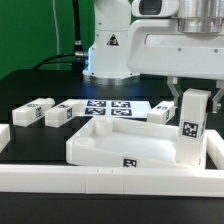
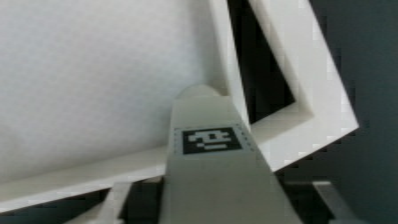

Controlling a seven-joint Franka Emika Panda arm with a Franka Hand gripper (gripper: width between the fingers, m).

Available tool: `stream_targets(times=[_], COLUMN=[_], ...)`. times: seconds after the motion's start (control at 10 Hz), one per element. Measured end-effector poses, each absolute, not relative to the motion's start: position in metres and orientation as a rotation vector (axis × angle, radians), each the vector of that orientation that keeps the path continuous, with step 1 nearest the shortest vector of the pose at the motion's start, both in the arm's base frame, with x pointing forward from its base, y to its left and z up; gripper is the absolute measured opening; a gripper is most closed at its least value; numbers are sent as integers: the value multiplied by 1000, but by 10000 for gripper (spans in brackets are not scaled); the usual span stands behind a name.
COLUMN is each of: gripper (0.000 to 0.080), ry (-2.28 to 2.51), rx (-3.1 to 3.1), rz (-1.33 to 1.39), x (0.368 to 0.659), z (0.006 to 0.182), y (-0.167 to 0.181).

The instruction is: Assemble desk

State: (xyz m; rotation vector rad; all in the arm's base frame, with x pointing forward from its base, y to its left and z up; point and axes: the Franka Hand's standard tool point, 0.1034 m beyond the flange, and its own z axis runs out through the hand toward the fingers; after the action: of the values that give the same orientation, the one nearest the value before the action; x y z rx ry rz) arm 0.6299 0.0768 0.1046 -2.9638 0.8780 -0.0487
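Note:
The white rimmed desk top lies on the black table like a tray, tag facing front. My gripper is shut on one white block leg and holds it upright over the top's corner at the exterior view's right. I cannot tell if the leg touches the top. In the wrist view the tagged leg runs out from between my fingers toward the top's rim corner. Two loose legs lie at the back left and a third lies behind the top.
The marker board lies flat behind the desk top, in front of the arm's base. A long white border rail runs along the front and turns up the right side. A cable lies at the back left.

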Motion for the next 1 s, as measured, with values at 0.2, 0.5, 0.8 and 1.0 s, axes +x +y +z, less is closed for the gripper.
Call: stream_targets(times=[0.2,0.5,0.8,1.0], gripper=[540,644,649,649], ry=[869,863,787,795], rx=[-2966,-2943,-2943,-2935], rz=[-48,-84,-58,-30], x=[630,627,590,575], z=[104,107,128,121], y=[78,78,75,62])
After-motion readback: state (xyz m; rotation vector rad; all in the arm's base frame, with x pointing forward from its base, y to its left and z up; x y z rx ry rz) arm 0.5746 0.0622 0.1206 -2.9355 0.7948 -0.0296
